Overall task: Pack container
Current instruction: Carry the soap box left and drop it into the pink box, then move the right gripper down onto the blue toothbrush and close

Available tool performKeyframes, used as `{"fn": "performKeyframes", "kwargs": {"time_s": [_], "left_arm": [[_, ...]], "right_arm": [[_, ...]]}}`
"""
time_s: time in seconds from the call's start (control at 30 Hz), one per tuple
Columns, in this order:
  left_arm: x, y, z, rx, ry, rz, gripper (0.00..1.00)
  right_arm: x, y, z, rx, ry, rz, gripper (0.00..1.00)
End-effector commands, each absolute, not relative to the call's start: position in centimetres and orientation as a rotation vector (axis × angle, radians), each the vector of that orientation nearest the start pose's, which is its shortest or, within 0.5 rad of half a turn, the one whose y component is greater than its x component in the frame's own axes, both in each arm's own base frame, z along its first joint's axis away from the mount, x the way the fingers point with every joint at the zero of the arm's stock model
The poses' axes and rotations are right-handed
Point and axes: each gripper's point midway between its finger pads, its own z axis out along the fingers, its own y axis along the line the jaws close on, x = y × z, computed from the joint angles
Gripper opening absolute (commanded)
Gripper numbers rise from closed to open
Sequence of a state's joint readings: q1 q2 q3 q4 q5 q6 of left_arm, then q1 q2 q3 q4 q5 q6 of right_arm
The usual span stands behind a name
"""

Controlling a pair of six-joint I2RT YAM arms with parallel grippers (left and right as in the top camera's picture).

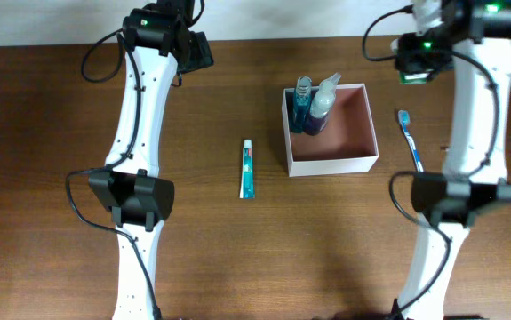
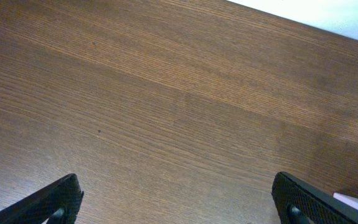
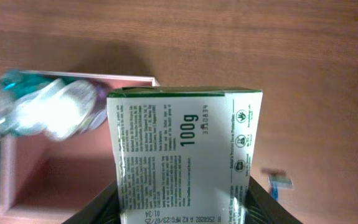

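Cardboard container (image 1: 331,165) — square, white walls, pinkish inside — sits on the grained wood table (image 1: 264,267), bottles (image 3: 48,109) blurred in one corner. Right gripper (image 3: 180,214) clamps a printed green-and-white carton (image 3: 185,149), its bottom cut off; left gripper (image 2: 175,196) gapes wide.

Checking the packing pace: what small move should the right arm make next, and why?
Probably shift the right gripper, shut on the carton, over the bare half of the container; the carton hangs beside it, and the bottles fill one side.
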State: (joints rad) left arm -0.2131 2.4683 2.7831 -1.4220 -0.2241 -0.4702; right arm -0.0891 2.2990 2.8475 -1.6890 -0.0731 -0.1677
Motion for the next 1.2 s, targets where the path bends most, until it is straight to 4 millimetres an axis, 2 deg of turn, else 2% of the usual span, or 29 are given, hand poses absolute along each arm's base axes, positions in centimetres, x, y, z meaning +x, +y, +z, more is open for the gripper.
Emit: {"fn": "performKeyframes", "kwargs": {"time_s": [0.0, 0.1, 0.13, 0.23, 0.4, 0.57, 0.7, 0.8, 0.93, 1.07, 1.17], "left_arm": [[54.3, -7.7, 20.1, -0.424, 2.588, 0.063, 0.99], [54.3, -7.7, 20.1, -0.424, 2.588, 0.063, 0.99], [54.3, -7.7, 20.1, -0.424, 2.588, 0.063, 0.99], [54.3, -7.7, 20.1, -0.424, 2.587, 0.062, 0.99], [54.3, -7.7, 20.1, -0.424, 2.587, 0.062, 0.99], [54.3, -7.7, 20.1, -0.424, 2.588, 0.063, 0.99], [54.3, -7.7, 20.1, -0.424, 2.588, 0.063, 0.99], [54.3, -7.7, 20.1, -0.424, 2.588, 0.063, 0.99], [54.3, -7.7, 20.1, -0.424, 2.588, 0.063, 0.99], [54.3, -7.7, 20.1, -0.424, 2.588, 0.063, 0.99], [54.3, -7.7, 20.1, -0.424, 2.588, 0.063, 0.99]], "right_arm": [[44.1, -2.5, 31.7, -0.054, 2.625, 0.039, 0.46], [42.5, -0.7, 31.9, -0.067, 2.646, 0.143, 0.47], [42.2, -0.1, 31.8, -0.081, 2.655, 0.172, 0.5], [41.8, 1.5, 30.2, -0.118, 2.712, 0.213, 0.54], [41.2, 2.7, 25.3, -0.16, 2.874, 0.196, 0.56], [42.0, 3.4, 20.9, -0.184, 2.93, 0.206, 0.57], [42.1, 3.2, 19.1, -0.173, 2.954, 0.208, 0.61], [42.5, 2.5, 19.1, -0.153, 2.944, 0.191, 0.61], [42.7, -1.3, 19.3, -0.049, 2.941, 0.087, 0.66], [42.7, -4.1, 19.3, 0.045, 2.93, 0.076, 0.68], [43.1, -6.1, 19.4, 0.107, 2.902, 0.064, 0.74]]}}
